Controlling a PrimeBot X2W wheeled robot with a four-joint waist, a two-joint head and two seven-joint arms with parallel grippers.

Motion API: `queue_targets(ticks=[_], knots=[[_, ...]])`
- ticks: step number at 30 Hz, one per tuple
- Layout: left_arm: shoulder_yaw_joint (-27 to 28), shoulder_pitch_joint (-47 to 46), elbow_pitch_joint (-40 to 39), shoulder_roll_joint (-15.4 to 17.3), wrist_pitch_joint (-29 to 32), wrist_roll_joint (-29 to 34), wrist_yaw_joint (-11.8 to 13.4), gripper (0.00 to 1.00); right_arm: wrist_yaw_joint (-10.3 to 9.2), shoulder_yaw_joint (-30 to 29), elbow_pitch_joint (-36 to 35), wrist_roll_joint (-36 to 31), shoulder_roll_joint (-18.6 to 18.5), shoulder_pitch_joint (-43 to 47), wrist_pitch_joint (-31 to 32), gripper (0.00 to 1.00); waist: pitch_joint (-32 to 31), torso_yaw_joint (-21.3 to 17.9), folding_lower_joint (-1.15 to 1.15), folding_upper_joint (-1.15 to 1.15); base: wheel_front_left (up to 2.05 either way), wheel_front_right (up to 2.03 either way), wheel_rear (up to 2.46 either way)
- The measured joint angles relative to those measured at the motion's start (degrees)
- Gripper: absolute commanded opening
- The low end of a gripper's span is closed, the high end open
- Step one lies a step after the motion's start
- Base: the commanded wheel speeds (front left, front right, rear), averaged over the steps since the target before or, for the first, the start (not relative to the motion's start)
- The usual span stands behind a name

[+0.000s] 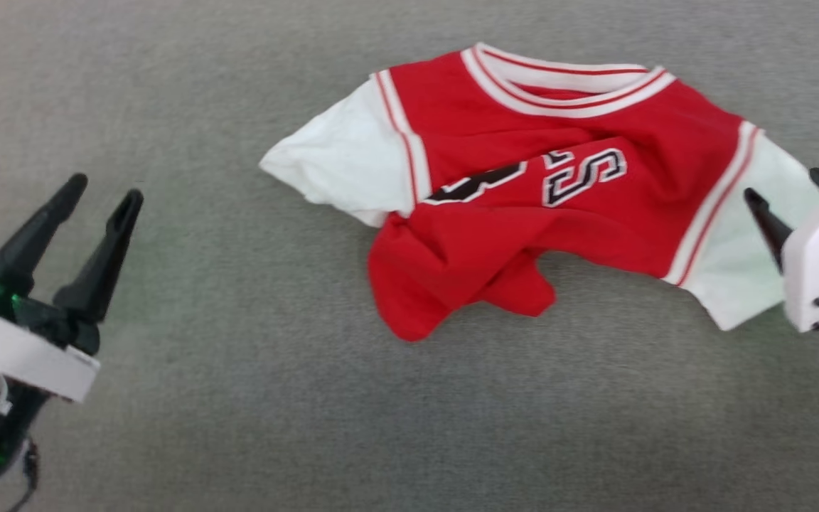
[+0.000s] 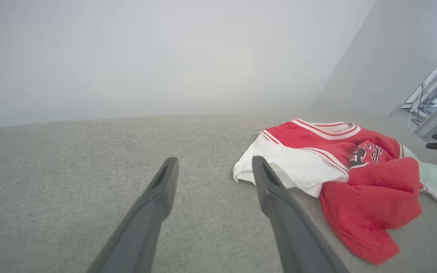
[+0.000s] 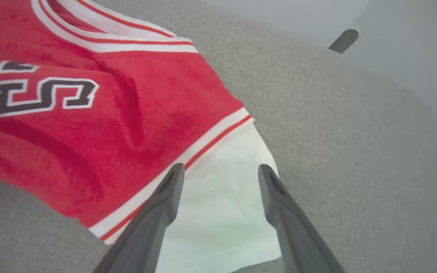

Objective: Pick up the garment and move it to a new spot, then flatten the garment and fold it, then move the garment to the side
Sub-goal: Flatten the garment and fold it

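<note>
Big grey cloth-covered table, and the red shirt is lying on it all crumpled, over toward the far right in the head view, front side up, neck pointing away from the robot. The bottom hem is bunched into a lump on the near side. The left gripper is down at the lower left, well apart from the shirt, prongs spread wide with nothing between them, with bare table and, to the right, the shirt ahead of it in its wrist view. The right gripper is at the right edge, also spread wide and not pinching anything. Its fingers sit over the white sleeve on that side, but I can't tell if the tips actually touch the cloth. The other white sleeve sticks out to the left. The striped white-and-red collar is at the far edge, and there's a dark letter S with a white outline on the chest, next to another dark character half hidden in a fold.
</note>
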Motion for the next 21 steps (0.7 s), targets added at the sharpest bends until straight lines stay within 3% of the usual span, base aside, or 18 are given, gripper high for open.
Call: queue_targets(ticks=[3, 8, 19, 20, 21], knots=[[7.03, 5.54, -4.03, -4.13, -0.01, 4.3, 0.0, 1.0, 0.0, -1.36, 0.32, 3.46, -2.41, -1.8, 4.26, 1.0, 0.96, 1.59, 0.0, 0.0, 0.0, 0.0, 0.0], [13.0, 10.86, -8.22, -5.95, -0.01, 11.24, -0.01, 1.0, 0.0, -4.61, 1.33, 3.55, -6.12, -4.11, 8.71, 1.0, 3.76, 3.38, 0.0, 0.0, 0.0, 0.0, 0.0], [17.46, 12.49, -11.17, -5.32, -0.01, 12.17, -0.01, 1.0, -0.09, -7.39, 2.58, -1.62, -1.94, -5.94, 9.59, 1.0, 10.0, 5.46, 0.0, 0.0, 0.0, 0.0, 0.0], [17.64, 12.5, -11.34, -4.98, -0.01, 12.13, -0.01, 1.0, -0.15, -7.46, 2.56, -1.97, -1.49, -6.07, 9.5, 0.55, 10.32, 5.42, 0.0, 0.0, 0.0, 0.0, 0.0], [17.83, 12.51, -11.59, -4.45, -0.01, 12.14, -0.01, 1.0, -0.2, -7.62, 2.61, -2.05, -1.09, -6.14, 9.45, 0.25, 10.52, 5.28, 0.0, 0.0, 0.0, 0.0, 0.0]])
